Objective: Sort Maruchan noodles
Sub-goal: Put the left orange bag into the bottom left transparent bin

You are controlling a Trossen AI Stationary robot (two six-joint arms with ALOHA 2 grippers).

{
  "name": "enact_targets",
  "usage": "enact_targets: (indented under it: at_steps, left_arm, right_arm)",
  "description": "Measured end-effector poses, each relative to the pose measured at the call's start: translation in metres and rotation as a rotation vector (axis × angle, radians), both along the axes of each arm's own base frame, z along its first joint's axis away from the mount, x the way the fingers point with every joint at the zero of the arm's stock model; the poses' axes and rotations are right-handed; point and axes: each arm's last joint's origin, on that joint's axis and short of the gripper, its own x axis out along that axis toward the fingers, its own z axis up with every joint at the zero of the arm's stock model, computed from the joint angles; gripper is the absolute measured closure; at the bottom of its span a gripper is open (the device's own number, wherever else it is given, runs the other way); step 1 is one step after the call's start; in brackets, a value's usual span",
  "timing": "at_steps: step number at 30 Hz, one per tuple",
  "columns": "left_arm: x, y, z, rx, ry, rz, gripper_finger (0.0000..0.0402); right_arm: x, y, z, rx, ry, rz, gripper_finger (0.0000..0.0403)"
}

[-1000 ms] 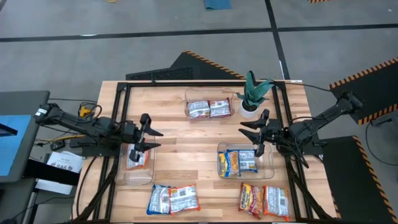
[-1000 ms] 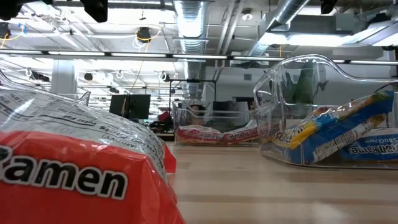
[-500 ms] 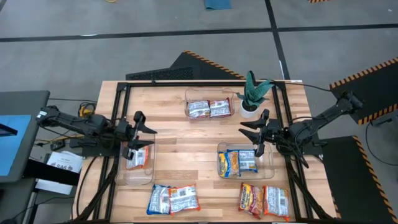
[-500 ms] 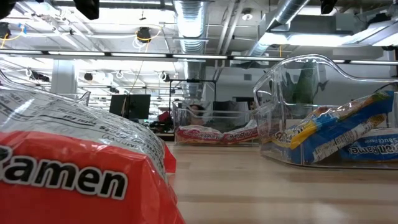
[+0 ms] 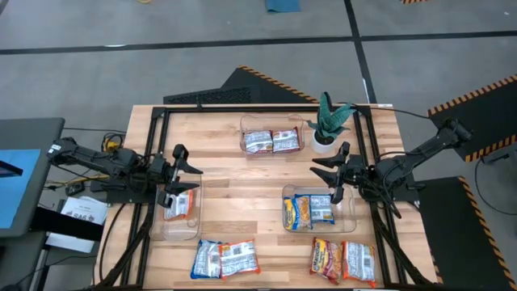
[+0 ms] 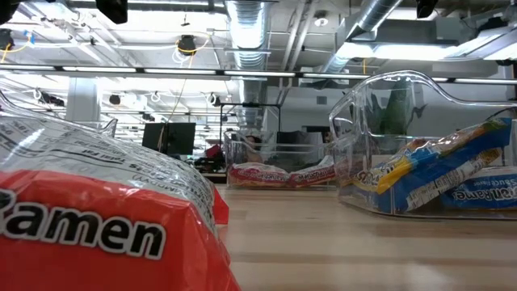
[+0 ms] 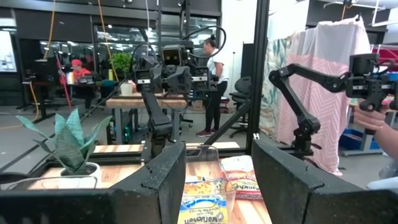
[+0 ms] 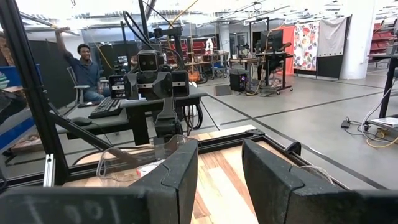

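Both grippers hang open over the table and hold nothing. My left gripper (image 5: 195,178) (image 7: 217,180) hovers at the far end of the left clear bin (image 5: 166,230), where one red-and-white packet (image 5: 177,205) lies flat. My right gripper (image 5: 323,179) (image 8: 219,174) hovers just beyond the right bin (image 5: 349,212), which holds an orange-yellow packet (image 5: 298,212) and a blue one (image 5: 321,210). The far bin (image 5: 245,129) holds two whitish-red packets (image 5: 272,141). A blue packet (image 5: 206,259) and a red one (image 5: 239,259) lie flat on the table by its near edge, and a red-and-yellow one and a silver-white one with an orange-red edge lie to their right.
A green potted plant (image 5: 329,121) stands at the far right, close to my right gripper. A black frame (image 5: 242,108) runs round the table top. The low view is filled on its left by a red packet (image 6: 97,218). People show in the room beyond the table.
My left gripper has drawn back a short way toward the table's left edge, staying open above the left bin. The packets and bins have kept their places.
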Motion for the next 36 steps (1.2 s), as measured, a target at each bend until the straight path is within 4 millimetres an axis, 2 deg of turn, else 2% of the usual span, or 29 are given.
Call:
enact_targets:
  at_steps: [27, 31, 36]
  left_arm:
    - [0.000, 0.000, 0.001, 0.039, -0.020, 0.030, 0.0233]
    - [0.009, -0.002, -0.004, -0.013, 0.038, 0.001, 0.0233]
    - [0.033, -0.015, -0.022, -0.017, 0.174, -0.052, 0.0233]
  right_arm:
    - [0.000, 0.000, 0.000, 0.024, -0.007, 0.001, 0.0251]
    - [0.000, 0.000, 0.000, 0.015, -0.004, 0.000, 0.0251]
    - [0.000, 0.000, 0.000, -0.022, 0.007, -0.004, 0.0251]
